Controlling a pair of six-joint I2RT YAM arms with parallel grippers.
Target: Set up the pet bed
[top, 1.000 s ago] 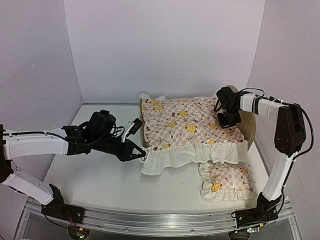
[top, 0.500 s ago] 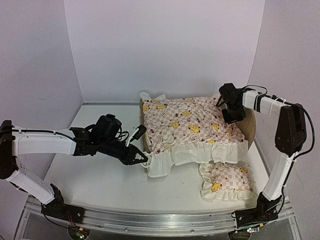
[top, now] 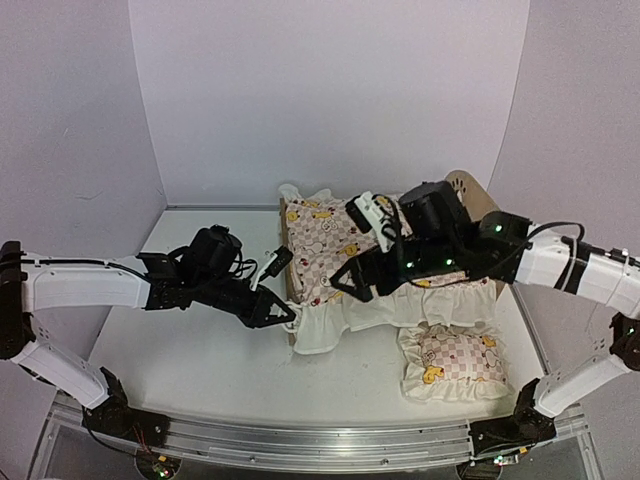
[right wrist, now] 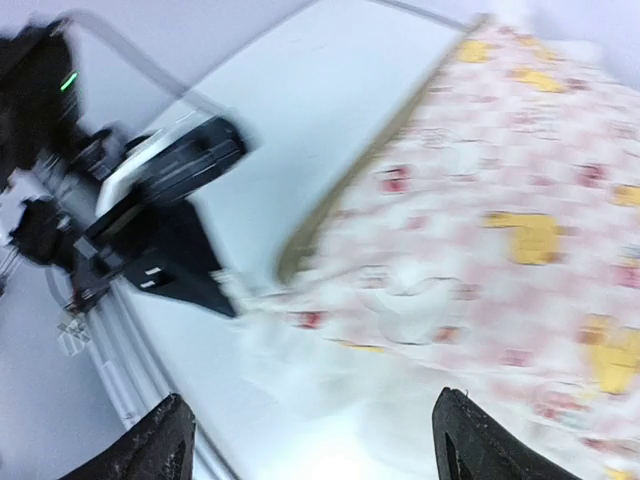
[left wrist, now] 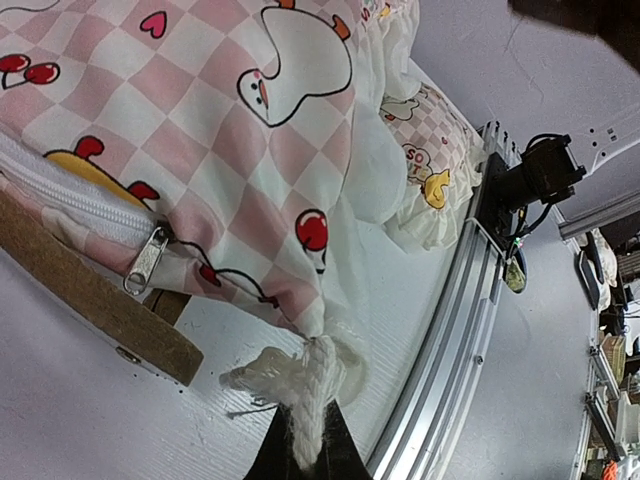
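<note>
The pet bed's rounded headboard (top: 470,187) with paw cutouts shows at the back right, and a wooden board (left wrist: 90,300) of its frame pokes out under the quilt. A frilled cartoon-print quilt (top: 325,235) covers the bed. My left gripper (top: 283,318) is shut on the quilt's twisted white frill corner (left wrist: 315,385), low over the table by the bed's near left corner. My right gripper (top: 350,280) hangs open over the quilt's front left part, its fingertips (right wrist: 165,440) wide apart and holding nothing. The right wrist view is blurred by motion.
A small matching frilled pillow (top: 455,362) lies on the table in front of the bed's right end. The metal rail (top: 300,440) runs along the table's near edge. White walls close the back and both sides.
The right gripper opened, left the quilt's far right edge by the headboard and swung left across the bed. The left gripper kept its hold, shifting slightly right a second ago.
</note>
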